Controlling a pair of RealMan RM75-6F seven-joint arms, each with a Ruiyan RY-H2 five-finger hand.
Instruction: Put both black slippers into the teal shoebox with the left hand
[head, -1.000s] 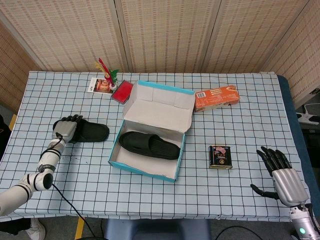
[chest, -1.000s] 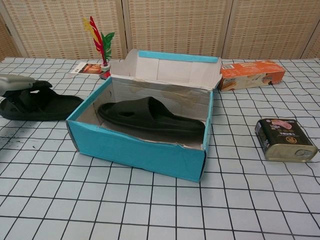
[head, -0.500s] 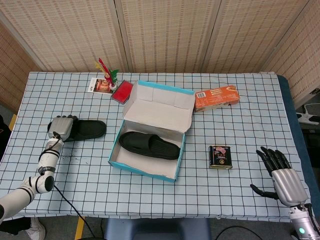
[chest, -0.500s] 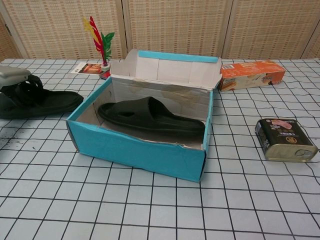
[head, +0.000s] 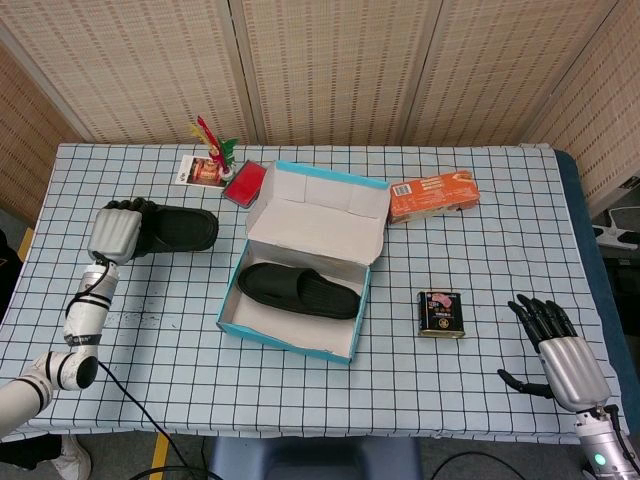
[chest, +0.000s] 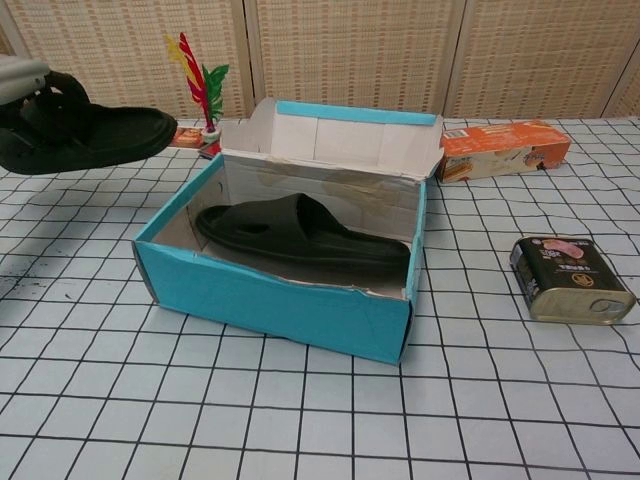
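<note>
On the checked tablecloth (head: 300, 400) I am seeing wide bare cloth along the near edge and between the box and the right side. The teal shoebox (head: 262, 333) is sitting mid-table, lid flap standing at its far side, with one black slipper (head: 298, 290) lying flat inside. My left hand (head: 114, 233) is gripping the second black slipper (head: 180, 228) by its strap end and holding it clear of the cloth, left of the box, heel pointing toward the box. My right hand (head: 565, 355) is raised near the table's right corner, fingers spread, holding nothing. An orange carton (head: 432, 194) is lying behind the box; a small tin (head: 440, 313) is standing right of it.
</note>
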